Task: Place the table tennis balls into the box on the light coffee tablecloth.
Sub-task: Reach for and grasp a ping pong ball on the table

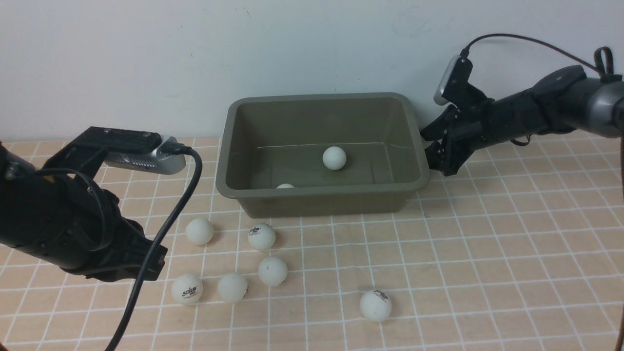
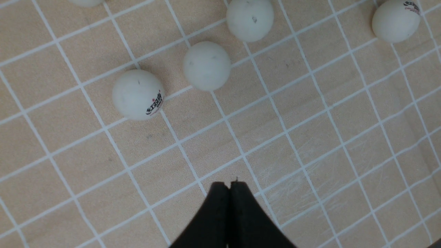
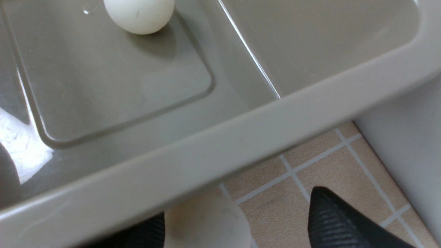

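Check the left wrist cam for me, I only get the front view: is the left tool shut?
Observer: Shut. The left tool has its tips pressed together, nothing between them, over bare tablecloth.
Operator: Right tool beside the box: holding anything?
Observer: The right wrist view shows a pale round shape, probably a ball, between its fingers, outside the rim. A gap shows on one side, so it is not clamped.
Operator: Any ball at the left tips?
Observer: No. The nearest, a logo ball, lies ahead of them with a clear gap.
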### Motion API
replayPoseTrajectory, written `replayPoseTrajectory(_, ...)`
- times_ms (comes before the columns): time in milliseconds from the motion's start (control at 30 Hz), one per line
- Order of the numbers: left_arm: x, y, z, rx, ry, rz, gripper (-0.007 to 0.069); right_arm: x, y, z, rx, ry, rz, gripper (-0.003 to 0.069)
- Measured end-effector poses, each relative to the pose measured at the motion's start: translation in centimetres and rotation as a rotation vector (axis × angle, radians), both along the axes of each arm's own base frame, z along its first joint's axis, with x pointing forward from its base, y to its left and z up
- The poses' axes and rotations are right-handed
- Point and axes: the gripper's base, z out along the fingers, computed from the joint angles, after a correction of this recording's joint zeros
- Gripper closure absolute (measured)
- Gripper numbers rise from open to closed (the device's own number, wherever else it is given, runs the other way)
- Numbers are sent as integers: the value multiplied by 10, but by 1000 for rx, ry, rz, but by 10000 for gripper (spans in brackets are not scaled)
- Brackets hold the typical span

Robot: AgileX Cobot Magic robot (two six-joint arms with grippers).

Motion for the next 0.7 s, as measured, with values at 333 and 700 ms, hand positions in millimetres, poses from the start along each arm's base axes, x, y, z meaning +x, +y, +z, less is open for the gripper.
replayPoseTrajectory(333, 0, 0, 0, 1, -1, -2, 693, 1, 1, -22, 39, 82, -49, 150)
replayPoseTrajectory(700, 0, 0, 0, 1, -1, -2, 693, 1, 1, -27, 47, 98, -57, 295)
